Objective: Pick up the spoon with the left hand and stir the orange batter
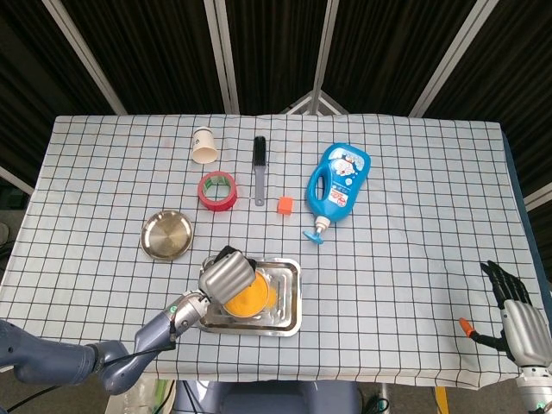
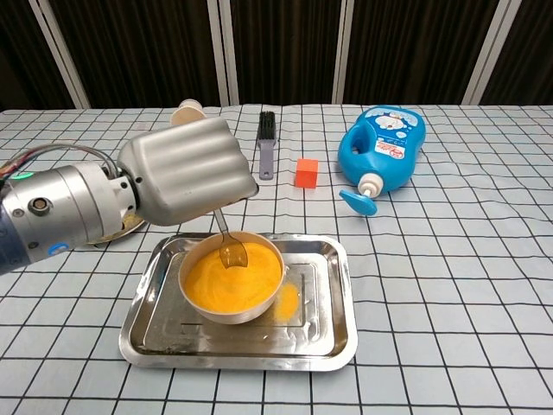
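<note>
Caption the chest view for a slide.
Left hand holds the spoon with its tip in the orange batter, bowl sitting in a steel tray.

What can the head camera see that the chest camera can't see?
Only the head view shows the right hand, fingers apart and holding nothing at the table's edge, and the whole red tape roll. Only the chest view shows the spoon, its bowl dipped in the orange batter. Both show the left hand over the bowl, the steel tray, the blue bottle, the brush and the orange cube.
</note>
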Robot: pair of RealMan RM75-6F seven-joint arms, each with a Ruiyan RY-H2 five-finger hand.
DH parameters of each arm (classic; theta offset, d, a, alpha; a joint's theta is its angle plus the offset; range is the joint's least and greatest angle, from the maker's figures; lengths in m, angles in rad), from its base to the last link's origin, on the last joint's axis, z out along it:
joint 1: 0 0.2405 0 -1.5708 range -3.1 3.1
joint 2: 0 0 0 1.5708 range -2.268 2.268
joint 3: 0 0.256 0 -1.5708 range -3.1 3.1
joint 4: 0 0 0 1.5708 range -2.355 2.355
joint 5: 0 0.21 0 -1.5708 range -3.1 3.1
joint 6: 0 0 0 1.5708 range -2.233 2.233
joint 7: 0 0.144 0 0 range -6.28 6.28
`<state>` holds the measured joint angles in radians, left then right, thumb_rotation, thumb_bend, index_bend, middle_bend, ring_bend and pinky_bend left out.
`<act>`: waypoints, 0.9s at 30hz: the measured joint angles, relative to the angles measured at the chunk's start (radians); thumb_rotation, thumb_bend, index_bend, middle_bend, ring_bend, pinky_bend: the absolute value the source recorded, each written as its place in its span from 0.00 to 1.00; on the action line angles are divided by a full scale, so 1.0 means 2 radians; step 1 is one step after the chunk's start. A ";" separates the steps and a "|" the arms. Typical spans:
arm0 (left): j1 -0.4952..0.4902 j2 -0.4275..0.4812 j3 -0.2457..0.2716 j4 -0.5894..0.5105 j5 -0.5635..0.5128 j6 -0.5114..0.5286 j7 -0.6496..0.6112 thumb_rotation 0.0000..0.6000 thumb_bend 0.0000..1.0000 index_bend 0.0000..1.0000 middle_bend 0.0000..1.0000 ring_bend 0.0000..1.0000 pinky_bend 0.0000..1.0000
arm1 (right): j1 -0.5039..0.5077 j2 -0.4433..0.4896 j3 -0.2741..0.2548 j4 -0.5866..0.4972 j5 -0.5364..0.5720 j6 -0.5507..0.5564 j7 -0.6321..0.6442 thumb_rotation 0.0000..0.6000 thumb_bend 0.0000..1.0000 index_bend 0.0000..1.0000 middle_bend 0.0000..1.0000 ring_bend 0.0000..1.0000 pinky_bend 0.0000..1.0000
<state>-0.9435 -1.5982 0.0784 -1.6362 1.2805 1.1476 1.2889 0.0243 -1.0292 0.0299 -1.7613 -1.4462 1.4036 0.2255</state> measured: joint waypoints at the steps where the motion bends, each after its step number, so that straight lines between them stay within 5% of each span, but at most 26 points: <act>1: 0.001 -0.002 -0.001 -0.002 -0.001 -0.001 0.000 1.00 0.73 0.79 1.00 1.00 1.00 | 0.000 0.000 0.000 0.000 0.000 0.000 0.000 1.00 0.31 0.00 0.00 0.00 0.00; 27: 0.031 0.049 -0.022 -0.035 0.019 -0.004 -0.035 1.00 0.73 0.79 1.00 1.00 1.00 | 0.000 -0.001 0.000 -0.001 0.001 -0.001 -0.005 1.00 0.31 0.00 0.00 0.00 0.00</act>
<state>-0.8825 -1.5003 0.0351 -1.7067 1.3181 1.1389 1.2188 0.0247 -1.0316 0.0294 -1.7629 -1.4435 1.4023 0.2155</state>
